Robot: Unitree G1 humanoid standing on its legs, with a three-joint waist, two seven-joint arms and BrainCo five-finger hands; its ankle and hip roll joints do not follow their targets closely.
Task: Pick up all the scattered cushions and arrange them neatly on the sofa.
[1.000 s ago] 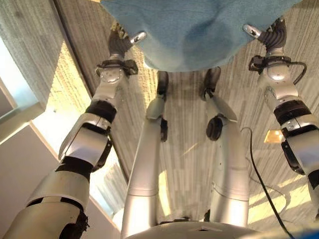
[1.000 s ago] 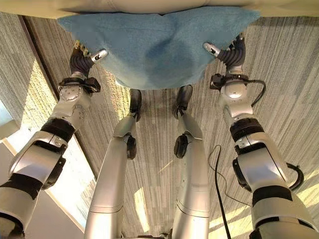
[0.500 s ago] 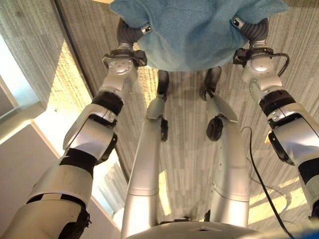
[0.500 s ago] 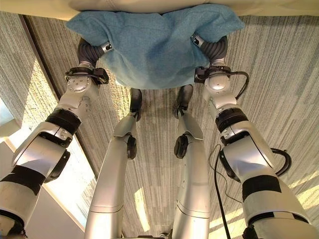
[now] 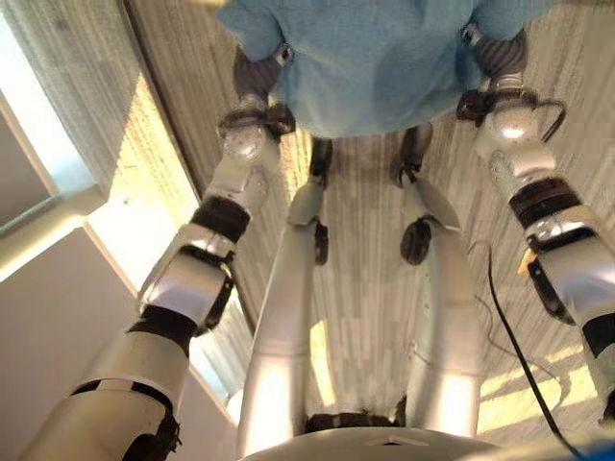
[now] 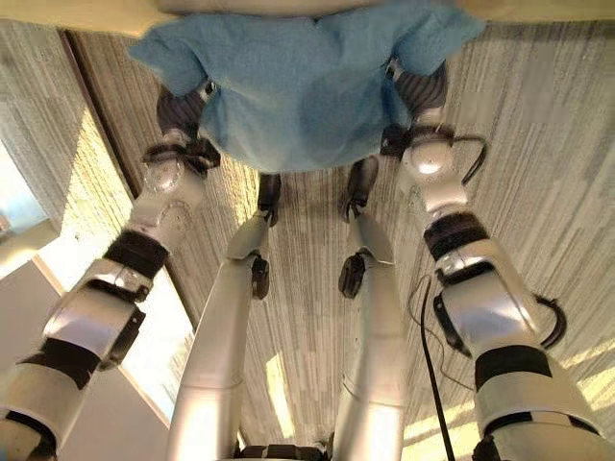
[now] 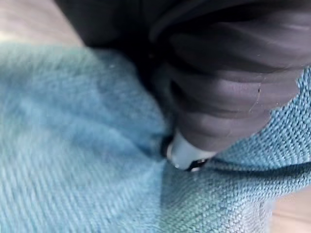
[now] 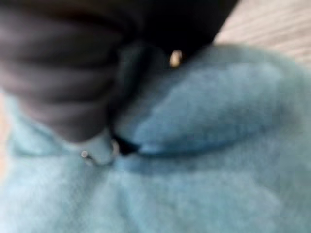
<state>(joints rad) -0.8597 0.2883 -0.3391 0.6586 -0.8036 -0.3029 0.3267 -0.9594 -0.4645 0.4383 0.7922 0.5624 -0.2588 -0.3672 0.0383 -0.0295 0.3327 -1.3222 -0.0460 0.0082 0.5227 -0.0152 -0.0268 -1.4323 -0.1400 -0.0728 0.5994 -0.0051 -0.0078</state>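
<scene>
A blue cushion [image 6: 307, 86] hangs at the top of the eye views, squeezed between my two hands just in front of the beige sofa edge [image 6: 86, 12]. My left hand [image 6: 183, 106] presses into its left side, and my right hand [image 6: 418, 88] presses into its right side. The cushion's upper corners fold over both hands and hide the fingers. In the left wrist view, the thumb of the left hand [image 7: 228, 87] digs into the blue fabric [image 7: 73, 145]. In the right wrist view, the right hand [image 8: 63, 82] pinches the cushion [image 8: 204, 145] in the same way.
Grey striped carpet [image 5: 375, 288] lies below the cushion. A pale wall and window ledge [image 5: 48, 221] run along the left, with a bright strip of sunlight on the floor beside them.
Both hands have closed inward on the cushion, from its outer corners to deep in its sides. The cushion is bunched narrower, and its corners now drape over the hands.
</scene>
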